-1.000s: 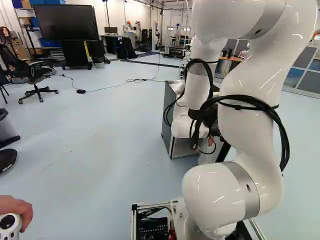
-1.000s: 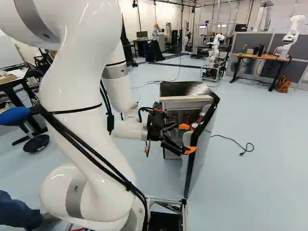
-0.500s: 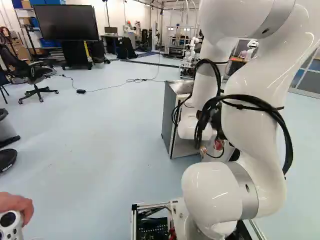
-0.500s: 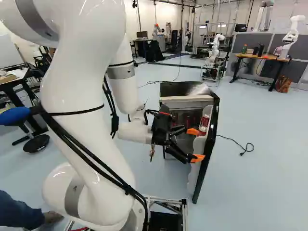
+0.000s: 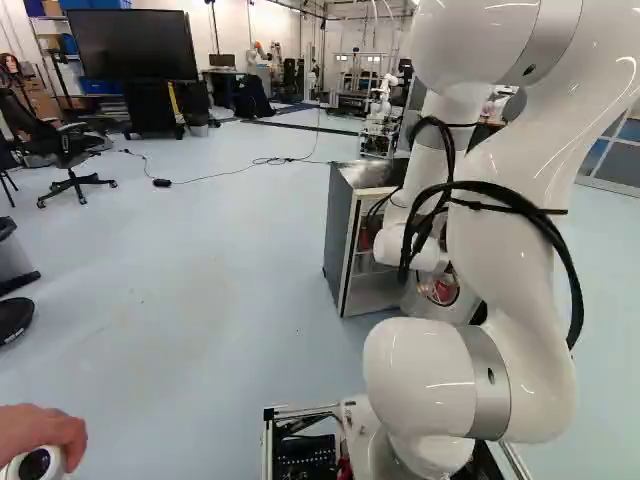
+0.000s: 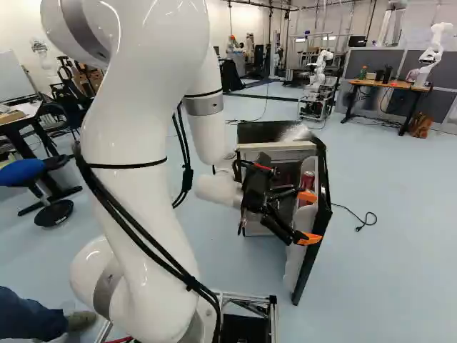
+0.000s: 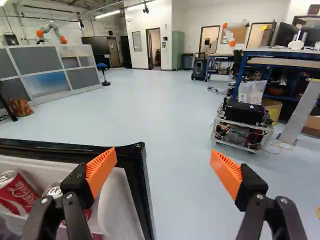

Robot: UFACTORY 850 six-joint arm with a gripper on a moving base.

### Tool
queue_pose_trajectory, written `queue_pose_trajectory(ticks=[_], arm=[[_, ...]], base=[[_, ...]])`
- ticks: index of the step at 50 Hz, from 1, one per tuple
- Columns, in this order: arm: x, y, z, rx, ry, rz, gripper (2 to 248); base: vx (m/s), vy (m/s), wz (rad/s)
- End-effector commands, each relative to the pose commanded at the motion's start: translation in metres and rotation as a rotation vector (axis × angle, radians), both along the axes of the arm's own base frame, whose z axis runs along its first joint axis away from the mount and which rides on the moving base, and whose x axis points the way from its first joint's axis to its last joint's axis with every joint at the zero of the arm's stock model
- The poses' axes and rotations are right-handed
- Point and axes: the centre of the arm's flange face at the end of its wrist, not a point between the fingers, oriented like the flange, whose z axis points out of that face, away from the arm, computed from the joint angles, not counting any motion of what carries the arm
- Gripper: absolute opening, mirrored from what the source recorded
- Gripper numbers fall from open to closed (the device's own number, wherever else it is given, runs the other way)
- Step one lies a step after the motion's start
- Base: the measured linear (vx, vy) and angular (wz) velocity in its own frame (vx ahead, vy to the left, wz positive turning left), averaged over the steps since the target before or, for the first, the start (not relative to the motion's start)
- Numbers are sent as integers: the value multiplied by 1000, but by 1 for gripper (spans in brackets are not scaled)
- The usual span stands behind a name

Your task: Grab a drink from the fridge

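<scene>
Left base view: fridge (image 5: 338,240) ahead, door (image 6: 310,263) open. Arm (image 5: 510,230) blocks most of the front, and the gripper (image 6: 308,218) is hidden behind it. Bit of red by the door, probably a drink.

Right base view: door swung out, red can (image 6: 308,180) on its inner side, near the gripper. Fridge interior is shaded and partly covered by the gripper.

Wrist view: gripper released, holding nothing, orange pads (image 7: 101,170) well apart. One finger is over the door's inner side, the other out past its free edge (can't confirm contact on either). Red can sits in the door beside the inner finger, cut off at the view's edge; second can (image 7: 52,191) is mostly behind that finger.

Status: access looks done; grasp and removal left. My read: back off the edge, then line up on one can. Closing here risks pinching the door instead of a drink.
</scene>
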Motion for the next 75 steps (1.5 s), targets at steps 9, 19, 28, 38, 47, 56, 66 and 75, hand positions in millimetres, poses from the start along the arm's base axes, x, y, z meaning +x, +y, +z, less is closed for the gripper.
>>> queue_pose_trajectory(ticks=[9, 19, 28, 38, 47, 56, 66, 75], arm=[[7, -21, 0, -4, -20, -54, 247], [10, -30, -3, 26, -37, -84, 247], [11, -30, -7, 72, -49, -85, 247], [11, -30, -9, 90, -53, -85, 247], [10, -30, -2, 87, -69, -84, 247], [9, -29, 10, 77, -99, -83, 247], [5, -24, 22, 69, -124, -71, 247], [-3, -9, 23, 73, -115, -35, 247]], base=[[0, 0, 0], [0, 0, 0], [0, 0, 0], [0, 0, 0], [0, 0, 0], [0, 0, 0], [0, 0, 0], [0, 0, 0]])
